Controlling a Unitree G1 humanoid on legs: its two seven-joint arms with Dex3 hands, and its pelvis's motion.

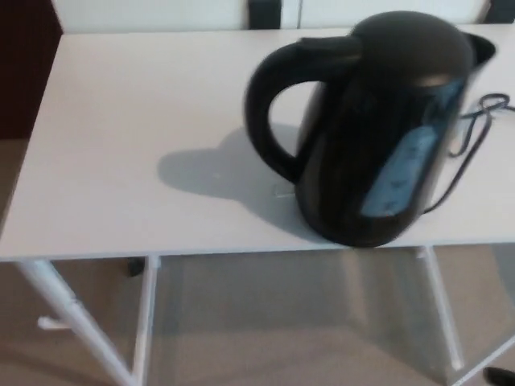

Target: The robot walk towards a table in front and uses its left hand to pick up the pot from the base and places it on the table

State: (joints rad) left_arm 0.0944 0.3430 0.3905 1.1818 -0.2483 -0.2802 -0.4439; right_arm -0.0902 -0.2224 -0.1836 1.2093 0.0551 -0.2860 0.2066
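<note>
A black electric pot (378,129) stands upright on the white table (137,145), close to the front edge at the right. Its looped handle (269,104) points left, and a bluish water window (402,173) runs down its side. Its base is hidden beneath it; only a dark foot shows at the bottom. A black cord (471,137) trails off behind it to the right. Neither of my hands shows in the head view.
The table's front edge (201,253) runs across the lower part of the picture, with white legs (72,322) below it over a brownish floor. A dark wall or cabinet (24,64) stands at the far left.
</note>
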